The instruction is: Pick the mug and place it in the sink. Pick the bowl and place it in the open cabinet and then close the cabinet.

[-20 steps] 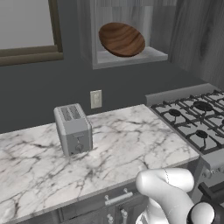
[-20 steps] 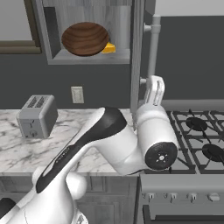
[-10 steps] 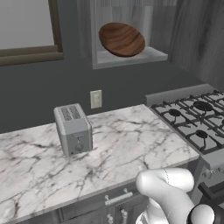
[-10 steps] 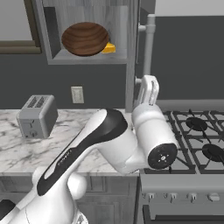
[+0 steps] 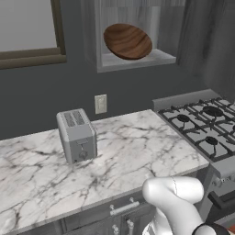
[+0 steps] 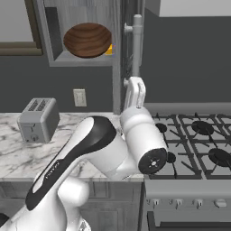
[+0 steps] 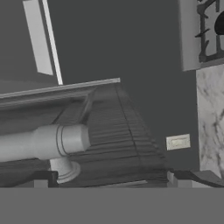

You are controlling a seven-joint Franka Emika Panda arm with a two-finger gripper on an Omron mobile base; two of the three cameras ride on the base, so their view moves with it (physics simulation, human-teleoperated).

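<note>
Gripper [image 6: 135, 88] raised at the lower end of the vertical silver bar handle [image 6: 136, 45]; whether it is released or clenched cannot be told. The handle sits on the edge-on door of the grey wood-grain wall cabinet [image 6: 118, 54], which stands open. Wide dark-brown wooden bowl [image 6: 87, 40] lies tilted inside on the shelf. Grey toaster [image 5: 76, 135] on the marble bench [image 5: 128, 156], well left of the black gas hob [image 5: 204, 126], with bare room between.
</note>
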